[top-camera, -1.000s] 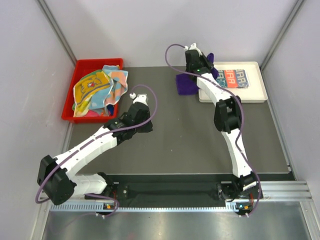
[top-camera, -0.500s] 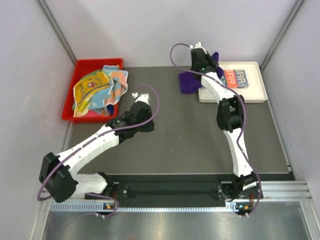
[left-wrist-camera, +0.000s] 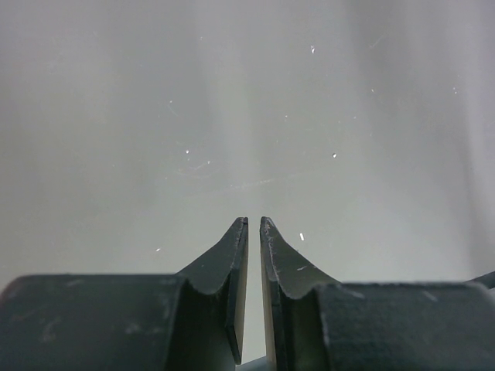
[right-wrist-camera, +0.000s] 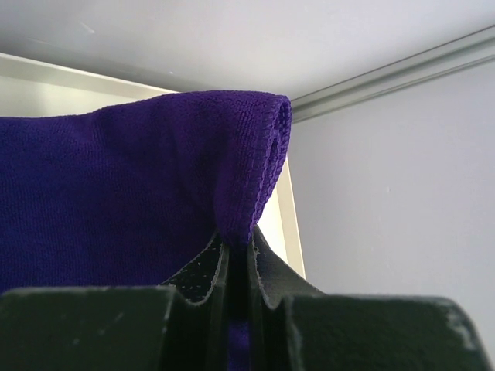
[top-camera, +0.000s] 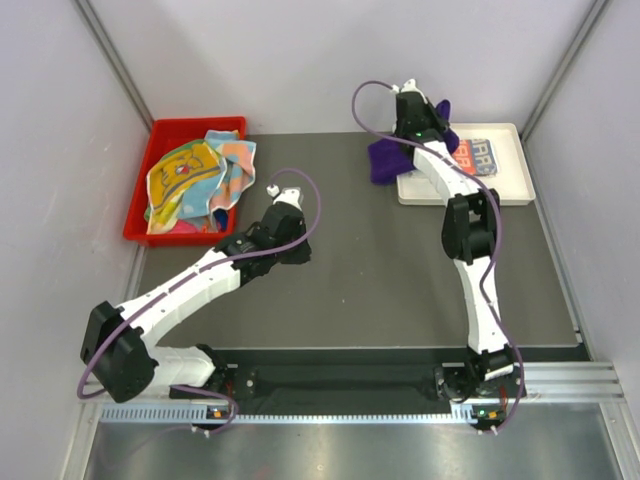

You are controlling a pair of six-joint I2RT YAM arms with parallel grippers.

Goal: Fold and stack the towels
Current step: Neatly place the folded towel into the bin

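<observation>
1. Right gripper (right-wrist-camera: 240, 247) is clamping the purple towel (top-camera: 384, 160) over the white tray's (top-camera: 520, 192) left edge.
2. Lettered towel (top-camera: 478, 157) is lying inside the tray; lettering unreadable.
3. Left gripper (left-wrist-camera: 254, 224), fingers nearly together, is holding nothing.

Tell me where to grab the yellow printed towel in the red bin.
Pinch the yellow printed towel at a raised fold near its middle, coming straight down from above. It lies crumpled and exposed inside the red bin, whose walls would likely block a sideways approach.
</observation>
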